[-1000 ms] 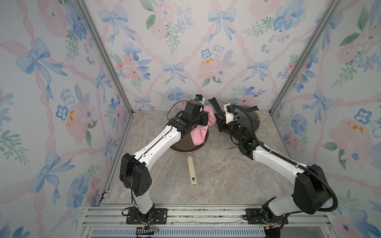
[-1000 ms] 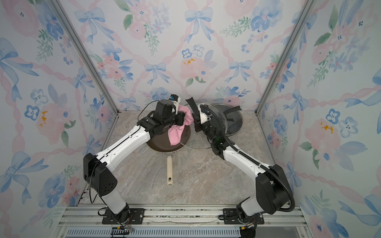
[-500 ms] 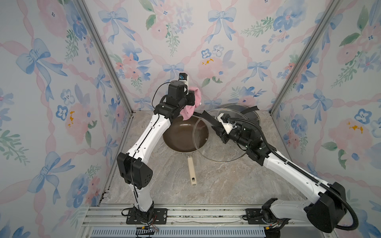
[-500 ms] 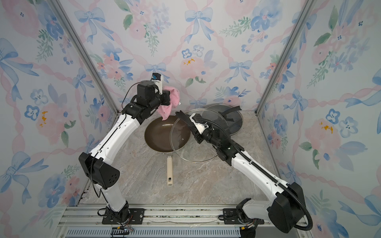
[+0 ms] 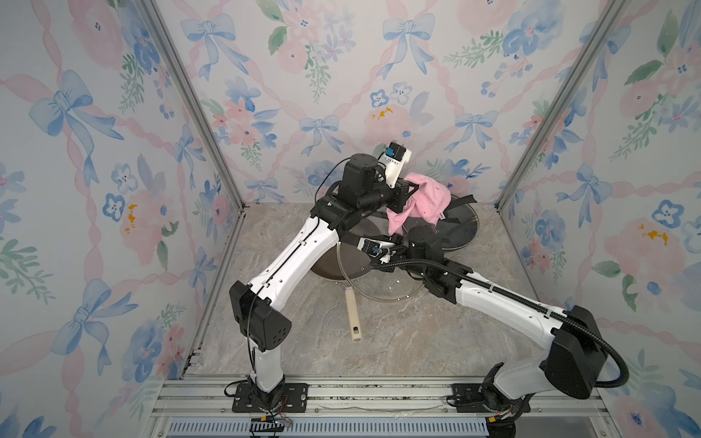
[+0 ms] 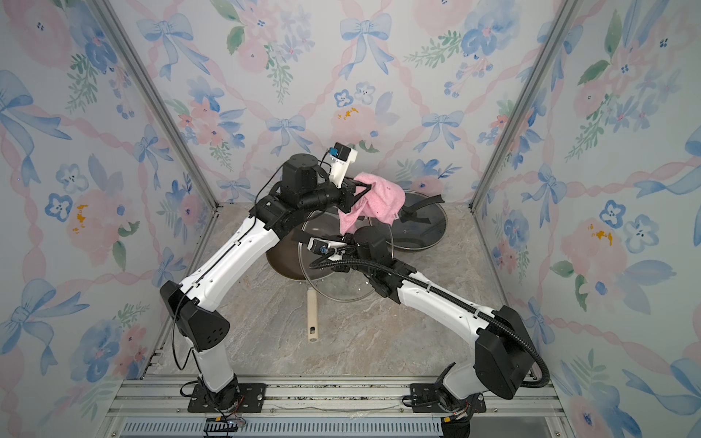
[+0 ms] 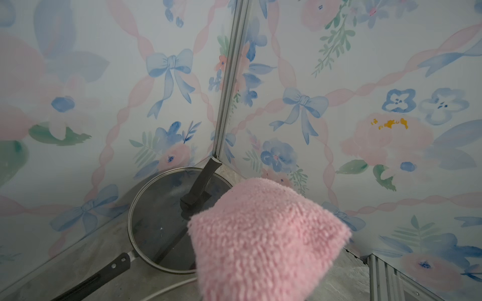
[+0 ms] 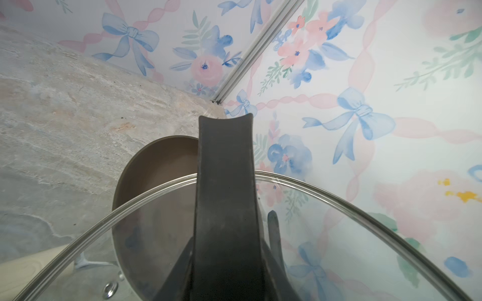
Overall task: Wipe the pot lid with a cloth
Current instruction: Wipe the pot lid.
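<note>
In both top views the pink fuzzy cloth (image 5: pixel 423 203) (image 6: pixel 377 201) hangs from my left gripper (image 5: pixel 406 197) (image 6: pixel 356 195), which is shut on it, raised near the back wall. The lower middle of the left wrist view is filled by the cloth (image 7: pixel 266 239), which hides the jaws. My right gripper (image 5: pixel 394 240) (image 6: pixel 343 239) is shut on the black handle (image 8: pixel 224 195) of the glass pot lid (image 5: pixel 383 282) (image 6: pixel 333 282) (image 8: pixel 339 203). The lid is held tilted low over the brown pan, below and in front of the cloth, not touching it.
A brown pan (image 5: pixel 326 267) (image 8: pixel 156 166) with a wooden handle (image 5: pixel 353 316) (image 6: pixel 311 318) lies mid-table. A second glass lid (image 5: pixel 457 227) (image 6: pixel 419 227) (image 7: pixel 161 221) sits on a dark pan at the back right, under the cloth. Walls close in on three sides.
The cloth left the lid: my left arm rose to the back left, then swung right over the second lid. My right arm lowered the pot lid forward, turning its handle from the back to the left.
</note>
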Action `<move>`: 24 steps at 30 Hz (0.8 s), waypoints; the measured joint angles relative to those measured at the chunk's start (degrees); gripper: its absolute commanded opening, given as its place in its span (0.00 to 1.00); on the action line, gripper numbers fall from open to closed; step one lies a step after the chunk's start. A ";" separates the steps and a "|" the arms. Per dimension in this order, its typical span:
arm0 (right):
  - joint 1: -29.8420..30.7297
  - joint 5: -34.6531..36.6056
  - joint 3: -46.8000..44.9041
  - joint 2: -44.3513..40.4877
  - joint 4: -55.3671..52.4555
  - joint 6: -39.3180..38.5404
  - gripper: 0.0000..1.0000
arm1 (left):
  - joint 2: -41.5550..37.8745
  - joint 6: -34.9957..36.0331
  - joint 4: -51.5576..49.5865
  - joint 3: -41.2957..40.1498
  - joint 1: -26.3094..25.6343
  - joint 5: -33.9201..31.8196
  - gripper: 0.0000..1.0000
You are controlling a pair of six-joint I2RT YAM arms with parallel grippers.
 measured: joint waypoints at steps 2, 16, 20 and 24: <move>0.02 1.44 -0.07 0.00 2.34 -1.40 0.00 | 1.64 -0.11 -0.92 -0.85 0.22 1.07 0.02; -1.16 8.87 -5.86 -5.01 6.49 -1.27 0.00 | -4.15 0.39 0.04 -17.81 16.04 -4.00 0.00; -2.84 10.21 -6.51 -7.04 8.07 2.69 0.00 | -4.17 -0.11 -0.31 -17.18 19.28 -7.37 0.00; -7.06 14.60 -6.51 -7.56 12.41 11.82 0.00 | -4.20 -3.50 -0.85 -14.86 21.00 -8.81 0.00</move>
